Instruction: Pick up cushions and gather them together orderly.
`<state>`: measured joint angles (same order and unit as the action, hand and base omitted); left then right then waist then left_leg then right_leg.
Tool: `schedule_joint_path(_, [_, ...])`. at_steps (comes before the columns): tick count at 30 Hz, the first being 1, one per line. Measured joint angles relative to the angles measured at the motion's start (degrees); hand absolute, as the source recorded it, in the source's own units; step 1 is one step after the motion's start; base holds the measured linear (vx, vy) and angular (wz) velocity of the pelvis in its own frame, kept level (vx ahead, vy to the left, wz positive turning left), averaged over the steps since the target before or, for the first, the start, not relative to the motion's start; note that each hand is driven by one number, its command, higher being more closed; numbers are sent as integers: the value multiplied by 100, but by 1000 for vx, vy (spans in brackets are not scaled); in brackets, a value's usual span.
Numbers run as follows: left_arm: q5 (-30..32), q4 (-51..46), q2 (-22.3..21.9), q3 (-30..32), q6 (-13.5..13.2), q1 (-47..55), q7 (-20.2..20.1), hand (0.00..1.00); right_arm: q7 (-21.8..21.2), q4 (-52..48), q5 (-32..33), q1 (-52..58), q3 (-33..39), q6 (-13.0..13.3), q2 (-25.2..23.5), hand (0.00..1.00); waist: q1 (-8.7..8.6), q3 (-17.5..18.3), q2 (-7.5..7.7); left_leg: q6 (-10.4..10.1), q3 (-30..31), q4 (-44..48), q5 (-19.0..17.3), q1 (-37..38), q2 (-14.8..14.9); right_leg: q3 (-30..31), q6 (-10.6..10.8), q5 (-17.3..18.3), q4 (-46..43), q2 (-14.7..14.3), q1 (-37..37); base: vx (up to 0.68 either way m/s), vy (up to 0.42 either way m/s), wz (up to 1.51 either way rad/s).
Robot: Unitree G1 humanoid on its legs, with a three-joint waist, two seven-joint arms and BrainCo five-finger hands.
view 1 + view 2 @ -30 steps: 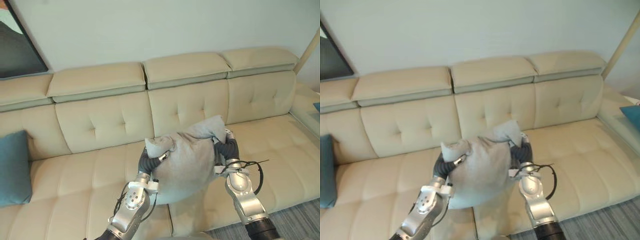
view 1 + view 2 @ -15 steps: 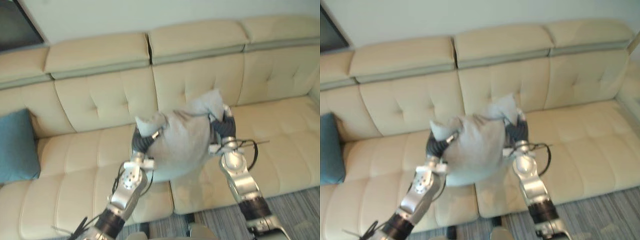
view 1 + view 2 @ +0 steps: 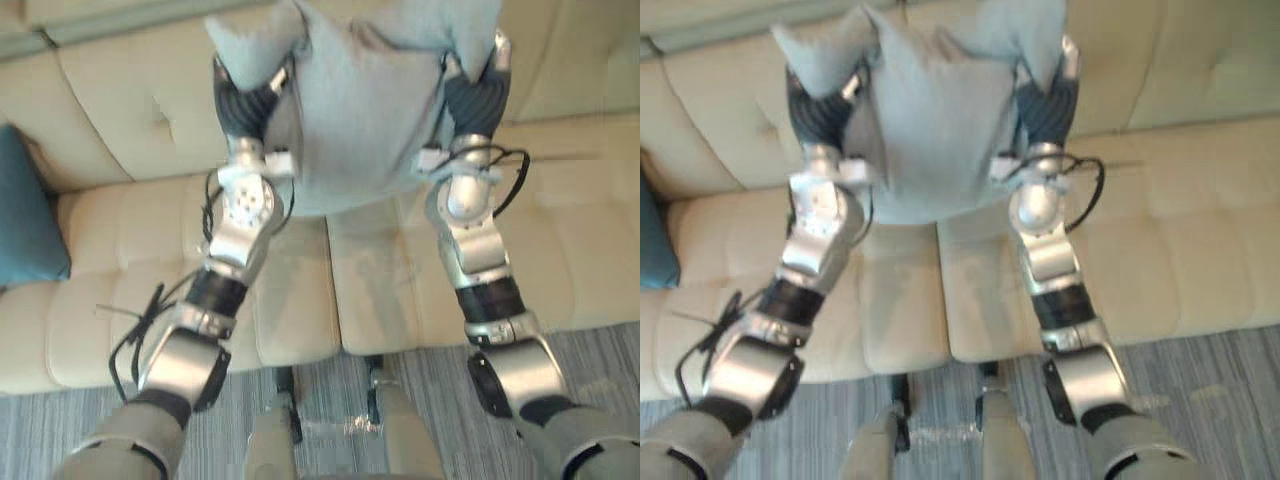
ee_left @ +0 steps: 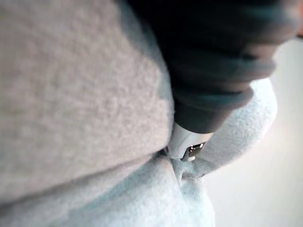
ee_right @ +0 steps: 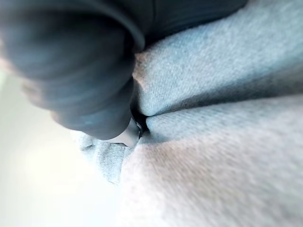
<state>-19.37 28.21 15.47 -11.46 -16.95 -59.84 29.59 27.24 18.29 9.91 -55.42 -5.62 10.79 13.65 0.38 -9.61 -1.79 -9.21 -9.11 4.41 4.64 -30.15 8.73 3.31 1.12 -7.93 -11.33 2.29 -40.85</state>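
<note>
A light grey cushion (image 3: 360,110) hangs in the air in front of the beige sofa's backrest, held between both hands. My left hand (image 3: 243,105) grips its left upper corner, and the cloth bunches out above the hand. My right hand (image 3: 478,100) grips the right upper corner the same way. In the left wrist view the left hand (image 4: 213,71) digs into a fold of the cushion (image 4: 71,94). The right wrist view has the right hand (image 5: 80,75) pressed into the cushion (image 5: 227,156) likewise. A teal cushion (image 3: 25,215) leans at the sofa's left end.
The beige sofa's seat (image 3: 590,240) runs across the whole width below the held cushion. A grey striped carpet (image 3: 330,400) lies in front of the sofa.
The camera has tipped downward, so the sofa has slid up in the views. Both hands keep their hold and have raised the grey cushion higher off the seat.
</note>
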Motion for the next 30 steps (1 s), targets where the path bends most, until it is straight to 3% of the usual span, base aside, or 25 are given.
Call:
schedule_joint_path(2, [-45,498,-9,98,66,-443,-115,100,0,534,267,-390,100,-1,-9,100,1,-379,-15,-2,13,-44,61,-21,19,-22,-15,-31,0,-18,-26,-7,-15,2])
schedule_joint_path(8, [-117,896,-95,397,133,-731,-269,100,-13,869,572,-775,123,1,-21,100,4,-750,-38,-20,46,-34,73,-249,31,-70,-16,-27,-46,-23,-238,-4,-13,6])
schedule_joint_path(9, [-117,939,-144,493,131,-739,-281,100,-22,872,605,-822,132,1,-40,0,10,-762,-41,-20,61,-24,73,-340,31,-81,-14,-23,-55,-22,-318,-13,-4,10])
schedule_joint_path(10, [-114,979,-195,591,129,-746,-281,100,-41,872,612,-868,206,17,-99,0,12,-774,-41,-21,74,-16,74,-397,30,-84,-11,-14,-63,-20,-362,-12,-3,9])
schedule_joint_path(11, [-114,995,-229,660,129,-746,-281,0,-60,871,624,-889,264,41,-156,0,22,-803,-38,-21,77,-15,74,-399,32,-84,-3,-3,-82,-20,-369,-7,-6,7])
schedule_joint_path(15, [-112,1109,-350,1020,124,-739,-269,0,-132,858,628,-910,507,220,-280,0,37,-873,-28,-23,129,-12,71,-391,3,-95,10,186,-321,13,-433,-9,-17,11])
schedule_joint_path(19, [-111,1105,-326,1251,109,-653,-272,0,-166,721,598,-907,624,222,-129,0,43,-873,-28,-21,156,-19,70,-403,-7,-115,16,218,-331,26,-437,1,-11,4])
schedule_joint_path(24, [-123,1021,30,1351,106,-394,-502,0,-431,272,596,-480,770,226,710,0,35,-874,-25,-16,173,-16,67,-394,-28,-138,71,276,-428,63,-437,19,-8,5])
schedule_joint_path(28, [-326,830,812,1971,117,439,-729,0,-597,283,903,284,1693,291,1627,0,4,-876,-19,7,176,247,-118,-359,17,-137,93,384,-552,46,-324,25,-20,-2])
schedule_joint_path(30, [-324,822,1040,2226,129,883,-810,0,-688,284,1077,775,1965,328,1864,0,-13,-876,-18,-1,170,441,-259,-298,76,-141,99,415,-551,8,-175,43,-26,-11])
